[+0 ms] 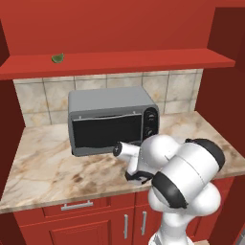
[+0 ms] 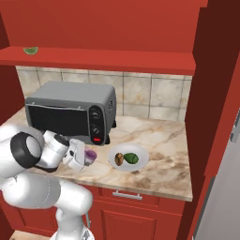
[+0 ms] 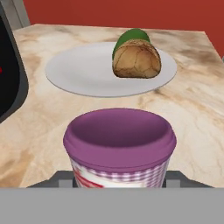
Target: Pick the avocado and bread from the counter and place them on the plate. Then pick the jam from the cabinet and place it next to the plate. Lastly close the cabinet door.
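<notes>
My gripper (image 2: 84, 158) is shut on the jam (image 2: 90, 155), a small purple jar, low over the counter (image 2: 164, 140) just left of the plate (image 2: 142, 152). In the hand view the jam (image 3: 119, 140) fills the foreground between my fingers (image 3: 61, 177), and its checked label shows. Beyond it lies the pale plate (image 3: 78, 72), with the tan bread (image 3: 136, 60) on it and the dark green avocado (image 3: 131, 36) right behind the bread. From the right base view the bread (image 2: 119, 159) and avocado (image 2: 131, 158) lie side by side on the plate. Whether the jar rests on the counter I cannot tell.
A grey toaster oven (image 2: 70, 112) stands on the counter close behind and left of my hand. The red cabinet shelf (image 2: 108, 58) overhangs the counter, with a pale green wedge (image 2: 30, 49) at its left end. A tall red side panel stands at the right.
</notes>
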